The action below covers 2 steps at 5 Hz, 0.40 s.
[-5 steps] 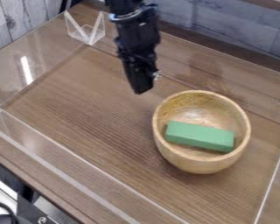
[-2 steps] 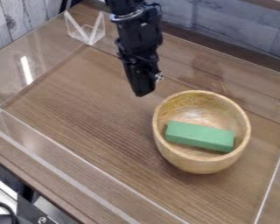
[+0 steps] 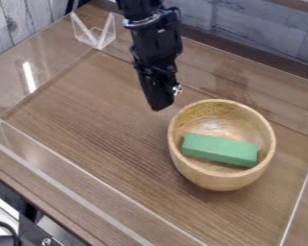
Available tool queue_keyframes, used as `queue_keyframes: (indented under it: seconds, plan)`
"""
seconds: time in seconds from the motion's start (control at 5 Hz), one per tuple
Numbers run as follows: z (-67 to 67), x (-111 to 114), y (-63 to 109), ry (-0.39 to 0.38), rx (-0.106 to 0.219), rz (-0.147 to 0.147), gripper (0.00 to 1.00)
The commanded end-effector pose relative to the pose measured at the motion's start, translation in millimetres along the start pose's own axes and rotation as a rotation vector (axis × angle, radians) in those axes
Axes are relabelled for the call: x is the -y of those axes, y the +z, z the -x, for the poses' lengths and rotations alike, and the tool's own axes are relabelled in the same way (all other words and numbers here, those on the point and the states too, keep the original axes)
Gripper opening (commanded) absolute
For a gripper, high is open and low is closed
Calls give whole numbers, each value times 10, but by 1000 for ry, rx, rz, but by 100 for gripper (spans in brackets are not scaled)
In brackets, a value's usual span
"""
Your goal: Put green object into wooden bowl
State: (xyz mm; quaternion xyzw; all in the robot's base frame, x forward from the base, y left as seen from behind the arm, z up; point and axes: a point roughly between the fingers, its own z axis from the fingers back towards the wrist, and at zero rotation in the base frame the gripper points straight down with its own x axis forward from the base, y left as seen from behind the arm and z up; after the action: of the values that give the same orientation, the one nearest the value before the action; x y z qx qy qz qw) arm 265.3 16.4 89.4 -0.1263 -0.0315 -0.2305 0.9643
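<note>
The green object [image 3: 221, 150] is a flat bright-green block lying inside the wooden bowl [image 3: 221, 177], toward its front wall. The bowl is round, light tan, and stands on the wooden tabletop at the right. My gripper [image 3: 158, 103] hangs from the black arm just left of and behind the bowl's rim, above the table. Its fingers are shut with nothing between them.
Clear acrylic walls [image 3: 41, 72] fence the brown wooden tabletop [image 3: 80, 125] on the left, front and right. A small clear stand [image 3: 95, 34] sits at the back left. A light wood-panel wall runs behind.
The gripper has drifted slightly right and forward, nearer the bowl's rim. The green block and bowl have not moved.
</note>
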Motion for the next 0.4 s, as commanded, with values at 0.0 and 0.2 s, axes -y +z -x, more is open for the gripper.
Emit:
queue_keyframes:
  seconds: [0.0, 0.2]
  plan:
    - [-111, 46, 21, -31, 41, -28, 0]
    - [-83, 25, 117, -69, 35, -41, 100]
